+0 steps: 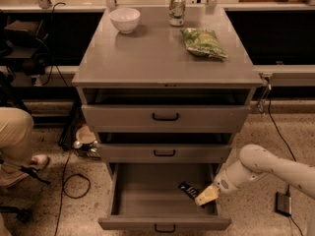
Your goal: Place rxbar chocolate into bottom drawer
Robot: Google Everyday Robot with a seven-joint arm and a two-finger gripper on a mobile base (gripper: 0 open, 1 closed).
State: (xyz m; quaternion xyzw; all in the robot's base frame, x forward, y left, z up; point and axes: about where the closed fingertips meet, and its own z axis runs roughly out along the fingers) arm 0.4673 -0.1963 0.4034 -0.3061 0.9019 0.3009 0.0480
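The bottom drawer (147,195) of the grey cabinet stands pulled open, its front panel with a small black handle at the lower edge of the view. The rxbar chocolate (189,191), a dark flat bar with pale lettering, is inside the drawer near its right wall. My gripper (205,195), with pale yellow fingertips, reaches in from the right on a white arm and is at the bar's right end, just above the drawer floor. The bar's far end is hidden by the fingers.
On the cabinet top (152,58) stand a white bowl (124,19), a can (176,9) and a green snack bag (203,42). The two upper drawers (165,117) are partly open. A person's leg (15,146) and cables (74,181) are on the floor at left.
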